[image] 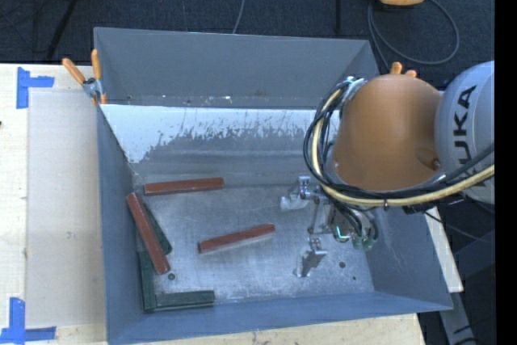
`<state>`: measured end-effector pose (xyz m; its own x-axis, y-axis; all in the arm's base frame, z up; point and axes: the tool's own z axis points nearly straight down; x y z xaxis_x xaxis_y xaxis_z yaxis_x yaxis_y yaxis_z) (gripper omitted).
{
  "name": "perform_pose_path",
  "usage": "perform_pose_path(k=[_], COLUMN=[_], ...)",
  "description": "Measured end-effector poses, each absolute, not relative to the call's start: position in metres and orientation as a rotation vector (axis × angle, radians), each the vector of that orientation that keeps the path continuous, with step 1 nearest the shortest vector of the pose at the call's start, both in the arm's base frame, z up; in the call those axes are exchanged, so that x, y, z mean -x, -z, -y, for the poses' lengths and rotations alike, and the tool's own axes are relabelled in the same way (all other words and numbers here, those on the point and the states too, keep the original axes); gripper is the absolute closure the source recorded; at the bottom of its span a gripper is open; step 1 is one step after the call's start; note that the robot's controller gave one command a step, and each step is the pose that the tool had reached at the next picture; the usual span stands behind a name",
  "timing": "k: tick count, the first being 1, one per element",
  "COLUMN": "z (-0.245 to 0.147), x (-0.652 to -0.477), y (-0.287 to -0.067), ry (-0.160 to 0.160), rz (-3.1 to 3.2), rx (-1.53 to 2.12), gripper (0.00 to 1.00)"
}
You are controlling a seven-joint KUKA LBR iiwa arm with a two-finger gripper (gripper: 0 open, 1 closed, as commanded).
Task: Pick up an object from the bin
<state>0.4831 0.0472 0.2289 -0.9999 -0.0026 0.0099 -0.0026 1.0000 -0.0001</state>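
Note:
My gripper (303, 229) hangs low over the right part of the bin floor. It is open: one metal fingertip (296, 197) is toward the back, the other (309, 261) toward the front, and only bare floor lies between them. The nearest loose thing is a flat reddish-brown stick (237, 238) lying slightly slanted in the middle of the bin, just left of the gripper and apart from it. A second reddish-brown stick (183, 186) lies farther back on the left.
A third reddish-brown stick (148, 233) runs along the left wall on top of a dark green L-shaped piece (172, 300) in the front left corner. The arm's orange cover and cables hang over the bin's right side.

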Motion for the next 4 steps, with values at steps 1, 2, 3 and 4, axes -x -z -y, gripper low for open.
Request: perform_pose_path(k=[1, 2, 3, 4], z=[-0.047, -0.092, -0.115, -0.086], x=[-0.485, -0.513, -0.535, -0.530], y=[-0.233, -0.185, -0.150, -0.076], ry=[0.001, 0.001, 0.002, 0.006], rz=[3.140, 3.149, 3.135, 3.136], rx=[-0.001, 0.007, -0.175, -0.365], gripper=[0.00, 0.00, 0.00, 1.00])
